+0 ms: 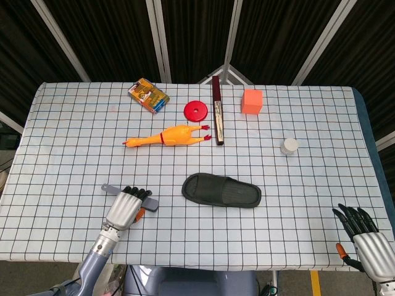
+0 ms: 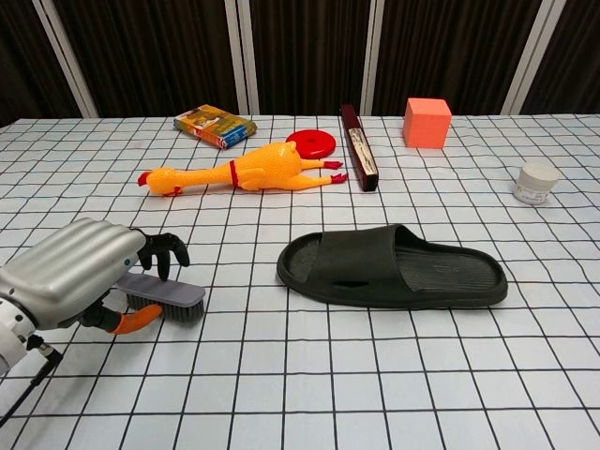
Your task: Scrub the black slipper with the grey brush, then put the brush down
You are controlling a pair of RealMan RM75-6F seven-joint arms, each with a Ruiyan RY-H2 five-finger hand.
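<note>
You can read nothing here: print on the box (image 2: 215,126) and the case (image 2: 359,147) is too small.

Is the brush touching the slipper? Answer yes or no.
No; in the chest view the brush lies apart from the slipper, with bare tablecloth between them.

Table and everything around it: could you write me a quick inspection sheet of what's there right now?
Surface: table under a white, black-gridded cloth.
Job's things: black slipper lying flat, untouched; grey brush left of it, bristles down.
Clutter: rubber chicken, red disc, printed box, dark long box, orange cube, small white jar.
Robot hands: left robot hand over the brush head, fingers not yet closed on it; right robot hand at the near edge, holding nothing.
Cables: thin cable at the left wrist.
Surroundings: dark curtains, white poles.
</note>
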